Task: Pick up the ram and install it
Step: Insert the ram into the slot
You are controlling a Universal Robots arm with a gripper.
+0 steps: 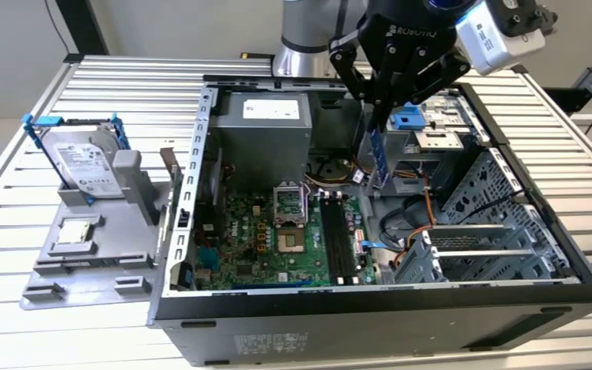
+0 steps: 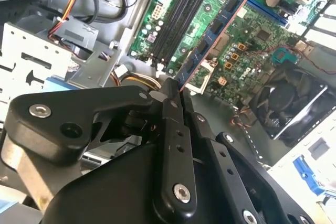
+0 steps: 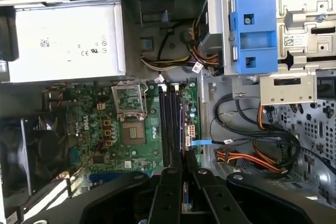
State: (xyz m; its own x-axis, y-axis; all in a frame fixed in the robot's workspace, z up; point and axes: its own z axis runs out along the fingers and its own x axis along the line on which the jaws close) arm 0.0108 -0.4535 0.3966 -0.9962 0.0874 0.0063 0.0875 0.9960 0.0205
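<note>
In the exterior view, the open black-and-grey computer case [image 1: 378, 316] lies on its side on the slatted metal tabletop [image 1: 28, 324], with a black outer wall nearest the camera. At about nine o'clock from the case, a silver hard drive in a blue bracket [image 1: 82, 158] stands in a grey plastic holder [image 1: 90, 258]. Inside the case, the green motherboard [image 1: 244, 231] carries long black memory slots [image 1: 338, 235]. At roughly one o'clock from those slots hangs the ram [image 1: 375, 158] — a narrow dark blue circuit-board stick with black chips. It is held on end above the board and sits in no slot. The black two-fingered hand [image 1: 387, 104] is pinching its upper end. In the second wrist view the fingertips [image 2: 170, 103] are pressed onto the ram [image 2: 215, 32]. Farthest back, at twelve o'clock, sits the grey metal power supply box [image 1: 265, 123].
</note>
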